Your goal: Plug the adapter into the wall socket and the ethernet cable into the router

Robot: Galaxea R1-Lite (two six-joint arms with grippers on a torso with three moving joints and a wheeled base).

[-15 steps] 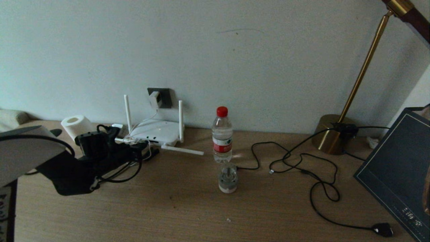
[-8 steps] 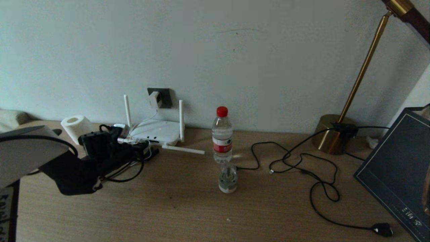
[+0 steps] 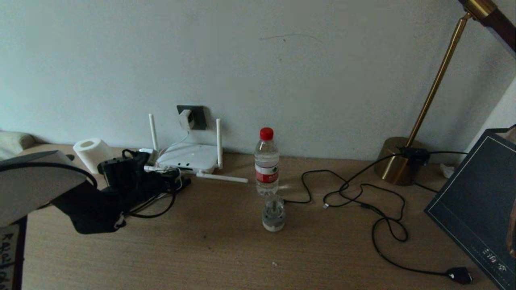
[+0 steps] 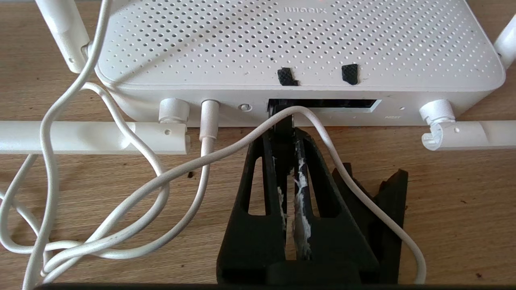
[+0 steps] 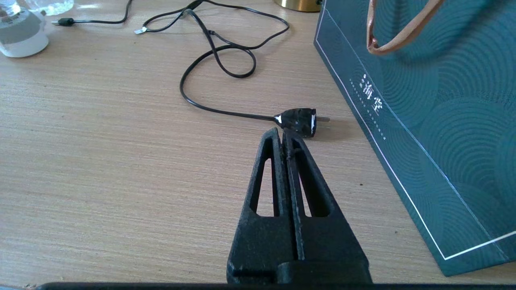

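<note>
Left gripper [image 4: 285, 133] is clenched on the ethernet plug [image 4: 282, 121], right at the router [image 4: 298, 60] port row [image 4: 322, 105], plug axis pointing straight in; adapter [image 3: 186, 119] sits in the socket [image 3: 196, 117]; right gripper [image 5: 283, 135] clenched empty, far right.

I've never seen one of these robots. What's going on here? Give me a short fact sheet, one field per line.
adapter: sits in the wall socket
router: flat on the desk below the socket
left gripper: at the router's port row, fingers closed on a dark plug
white cord: loops across the left gripper
right gripper: closed, empty, above the desk near a black lamp plug
water bottle: upright mid-desk
</note>
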